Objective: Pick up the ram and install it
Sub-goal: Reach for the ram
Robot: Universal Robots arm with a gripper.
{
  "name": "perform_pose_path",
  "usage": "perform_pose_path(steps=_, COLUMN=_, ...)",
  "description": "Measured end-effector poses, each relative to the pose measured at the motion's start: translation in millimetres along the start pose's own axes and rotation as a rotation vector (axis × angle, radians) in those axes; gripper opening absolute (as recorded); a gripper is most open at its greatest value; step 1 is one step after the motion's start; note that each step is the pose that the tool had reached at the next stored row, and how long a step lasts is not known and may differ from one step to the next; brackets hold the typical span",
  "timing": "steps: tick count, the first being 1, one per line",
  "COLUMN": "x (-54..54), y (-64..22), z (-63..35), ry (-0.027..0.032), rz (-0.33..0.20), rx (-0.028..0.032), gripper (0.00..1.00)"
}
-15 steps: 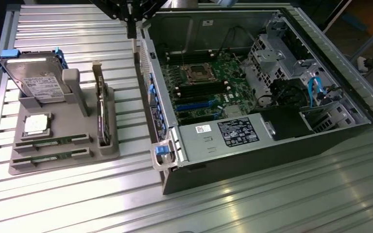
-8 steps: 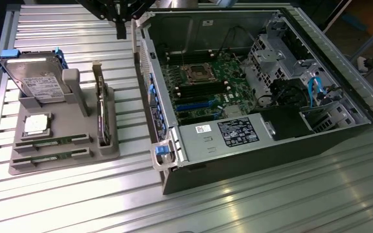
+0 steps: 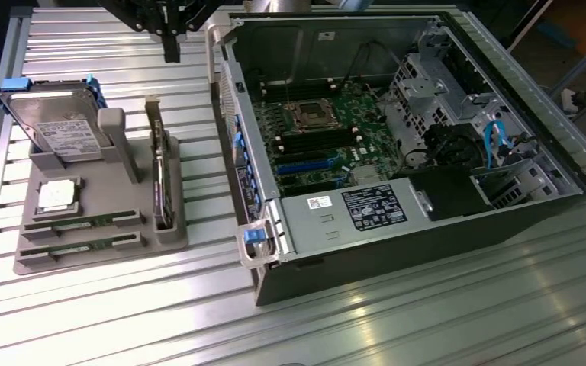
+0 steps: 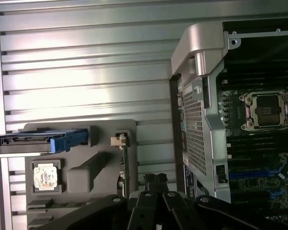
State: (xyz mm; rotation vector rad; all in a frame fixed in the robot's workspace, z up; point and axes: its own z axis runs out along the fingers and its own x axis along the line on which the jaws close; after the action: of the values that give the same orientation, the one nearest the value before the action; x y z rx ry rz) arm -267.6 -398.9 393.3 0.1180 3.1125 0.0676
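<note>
The pincer (image 3: 172, 55) hangs with its dark fingers pressed together and nothing between them, high over the far part of the ribbed table (image 3: 395, 320), just beside the far corner of the open computer case (image 3: 426, 244); in the wrist view the pincer (image 4: 155, 179) points down at bare table between the case wall and the grey holder (image 3: 120, 191). The ram (image 3: 73, 223) lies well apart from it, flat in a slot at the near end of that holder, with a second stick (image 3: 69, 250) in the slot alongside. The step in hand looks like the approach for the pick, and to do it well the fingers would have to part before they reach the stick, then come straight down across its narrow width near the middle so it lifts level out of its slot. The dark card (image 3: 156, 168) stands on edge along the holder's case side and the hard drive (image 3: 64, 126) in its blue caddy rises at the far end, so both are edges to clear. The open strip of table between holder and case gives room to travel, and the motherboard (image 3: 323, 130) lies open from above, hemmed by the case walls.
</note>
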Motion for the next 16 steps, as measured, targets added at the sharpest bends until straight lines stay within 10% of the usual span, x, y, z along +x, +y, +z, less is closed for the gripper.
perform_pose_path(steps=16, x=46.7, y=-3.5, z=-1.3, ry=0.0, rz=0.0, rx=0.0, gripper=0.11)
